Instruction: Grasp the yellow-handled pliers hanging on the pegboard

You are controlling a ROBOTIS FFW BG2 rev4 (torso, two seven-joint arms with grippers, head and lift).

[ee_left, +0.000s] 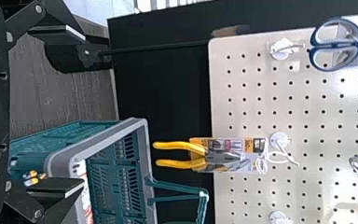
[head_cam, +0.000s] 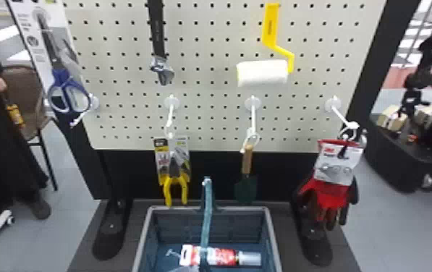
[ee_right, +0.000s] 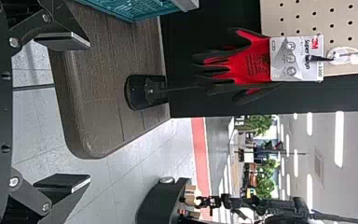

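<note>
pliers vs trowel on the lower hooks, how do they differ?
The yellow-handled pliers sit on a printed card; the trowel hangs bare. The pliers point two yellow handles down; the trowel has one wooden handle up, dark green blade down. The pliers hang left of the trowel. Both hang from white hooks on the pegboard.

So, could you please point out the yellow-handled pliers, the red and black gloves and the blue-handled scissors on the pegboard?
Yellow-handled pliers (ee_left: 213, 157): left wrist view, dark head at the pivot.
Red and black gloves (head_cam: 329, 197): head view, red palm.
Blue-handled scissors (head_cam: 58, 74): head view, blue handle above the loops.
</note>
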